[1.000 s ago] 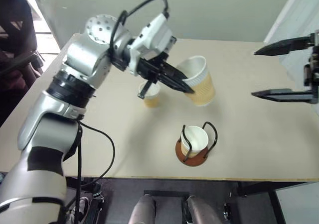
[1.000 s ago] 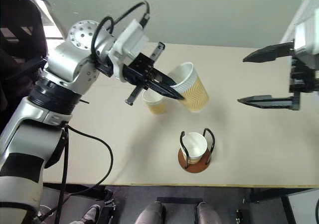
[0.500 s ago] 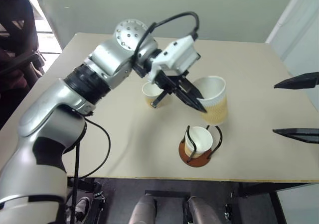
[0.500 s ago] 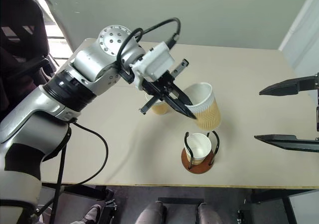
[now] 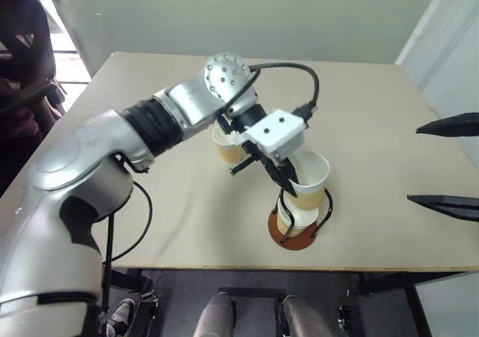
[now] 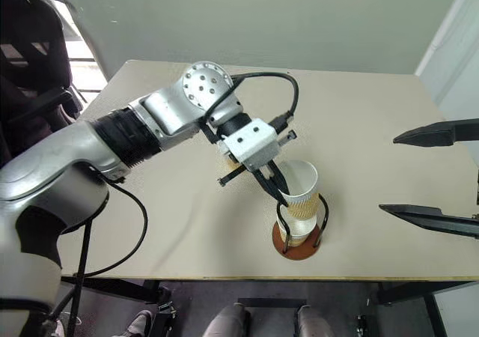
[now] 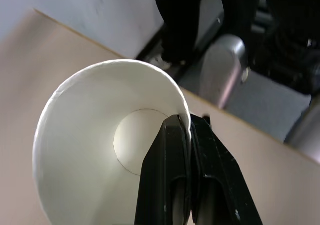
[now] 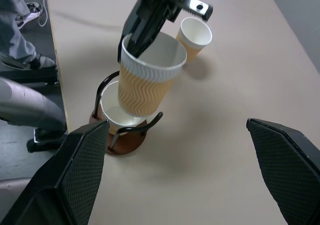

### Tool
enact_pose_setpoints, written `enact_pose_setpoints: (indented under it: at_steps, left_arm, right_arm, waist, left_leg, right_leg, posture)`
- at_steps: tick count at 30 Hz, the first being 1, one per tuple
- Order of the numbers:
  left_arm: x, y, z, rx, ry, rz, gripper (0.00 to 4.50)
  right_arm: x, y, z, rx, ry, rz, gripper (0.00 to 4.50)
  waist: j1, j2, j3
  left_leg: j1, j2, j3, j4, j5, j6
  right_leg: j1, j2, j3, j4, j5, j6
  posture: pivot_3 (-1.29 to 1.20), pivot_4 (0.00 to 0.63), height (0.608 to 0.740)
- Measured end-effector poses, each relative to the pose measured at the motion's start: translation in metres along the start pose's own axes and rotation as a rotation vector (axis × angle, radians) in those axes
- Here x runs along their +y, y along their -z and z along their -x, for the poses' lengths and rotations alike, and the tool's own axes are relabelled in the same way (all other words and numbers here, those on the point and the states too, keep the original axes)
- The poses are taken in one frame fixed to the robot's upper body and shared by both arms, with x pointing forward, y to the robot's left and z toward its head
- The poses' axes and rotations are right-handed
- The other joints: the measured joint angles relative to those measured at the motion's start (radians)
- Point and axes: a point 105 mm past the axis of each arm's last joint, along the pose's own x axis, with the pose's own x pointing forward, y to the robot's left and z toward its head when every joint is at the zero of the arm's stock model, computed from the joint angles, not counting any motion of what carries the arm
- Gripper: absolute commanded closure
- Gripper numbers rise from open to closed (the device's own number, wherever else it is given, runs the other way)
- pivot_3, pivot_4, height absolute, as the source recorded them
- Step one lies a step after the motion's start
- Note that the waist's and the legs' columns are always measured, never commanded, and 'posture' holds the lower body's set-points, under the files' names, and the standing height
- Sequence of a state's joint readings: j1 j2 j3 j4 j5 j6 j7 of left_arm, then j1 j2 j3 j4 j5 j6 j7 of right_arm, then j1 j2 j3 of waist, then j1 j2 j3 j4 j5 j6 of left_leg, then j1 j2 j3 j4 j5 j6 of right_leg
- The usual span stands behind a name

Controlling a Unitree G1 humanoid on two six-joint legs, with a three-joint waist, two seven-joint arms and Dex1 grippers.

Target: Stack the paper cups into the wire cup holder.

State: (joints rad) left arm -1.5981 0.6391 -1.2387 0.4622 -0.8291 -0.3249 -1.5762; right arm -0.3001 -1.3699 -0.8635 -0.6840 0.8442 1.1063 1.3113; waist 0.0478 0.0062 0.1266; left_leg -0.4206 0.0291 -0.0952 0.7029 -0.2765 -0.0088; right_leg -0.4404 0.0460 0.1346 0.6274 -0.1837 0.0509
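A pale beige table [image 5: 389, 225] is seen from above, with a grey wall along its far edge. On it, toward six o'clock of the tabletop and near the front edge, stands a wire cup holder [image 6: 299, 247]: a rust-brown disc with two thin black wire loops rising from it. One paper cup [image 8: 120, 118] is already seated upright inside the holder, its white inside visible between the loops.

A second, ribbed tan cup [image 6: 299, 195] is held just above the seated cup, tilted a little, with its bottom entering the mouth of the lower cup between the loops. It is gripped by the left gripper [image 5: 288, 189], whose black fingers [image 7: 172, 180] are clenched on the cup's rim, one finger inside the white wall and one outside.

A third, smaller cup [image 8: 193, 38] stands upright on the table at about eleven o'clock from the holder, near it but apart, partly hidden behind the left wrist in the head views.

The right gripper [image 6: 430, 176] is seen at three o'clock, over the table's right edge and well apart from the holder. Its two fingers are spread wide, with nothing between them.
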Motion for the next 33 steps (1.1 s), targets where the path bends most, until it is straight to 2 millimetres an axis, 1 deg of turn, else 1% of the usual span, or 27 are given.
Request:
enact_pose_setpoints:
  at_steps: [3, 8, 18, 27, 33]
  left_arm:
    - [0.000, 0.002, 0.001, 0.006, -0.003, -0.008, 4.45]
    - [0.003, 0.002, -0.001, 0.012, 0.003, -0.022, 4.45]
    - [0.002, 0.002, -0.004, -0.001, 0.014, -0.035, 4.45]
    - [0.003, -0.008, -0.002, -0.013, 0.022, -0.062, 4.45]
    - [-0.004, -0.007, -0.007, -0.022, 0.060, -0.049, 4.45]
  right_arm:
    - [0.001, -0.002, 0.002, -0.003, 0.020, 0.003, 0.00]
    - [0.003, -0.001, 0.000, 0.010, 0.023, -0.007, 0.00]
    - [0.003, 0.001, 0.001, 0.018, 0.048, -0.017, 0.00]
    - [0.003, 0.002, 0.001, 0.024, 0.054, -0.019, 0.00]
    - [0.003, 0.002, 0.001, 0.025, 0.056, -0.019, 0.00]
  waist:
    - [-0.001, 0.000, 0.000]
    - [0.001, 0.000, 0.000]
    - [0.000, 0.000, 0.000]
    - [0.000, 0.000, 0.000]
    - [0.000, 0.000, 0.000]
  left_leg:
    - [0.000, 0.000, 0.002, 0.000, 0.000, 0.001]
    - [0.000, 0.000, 0.002, 0.000, -0.002, 0.003]
    - [0.000, 0.000, 0.003, 0.000, -0.003, 0.005]
    - [0.000, 0.000, 0.003, 0.001, -0.003, 0.005]
    - [0.000, 0.000, 0.003, 0.002, -0.003, 0.005]
  right_leg:
    - [0.000, 0.000, 0.001, 0.000, 0.000, 0.001]
    - [0.000, 0.000, 0.001, 0.000, -0.001, 0.001]
    - [0.000, 0.000, 0.002, 0.000, -0.002, 0.003]
    - [0.000, 0.000, 0.002, 0.000, -0.002, 0.003]
    - [0.000, 0.000, 0.002, 0.001, -0.002, 0.003]
  posture:
    - [0.00, 0.150, 0.740]
    - [0.00, 0.150, 0.740]
    - [0.00, 0.150, 0.740]
    - [0.00, 0.150, 0.740]
    - [0.00, 0.150, 0.740]
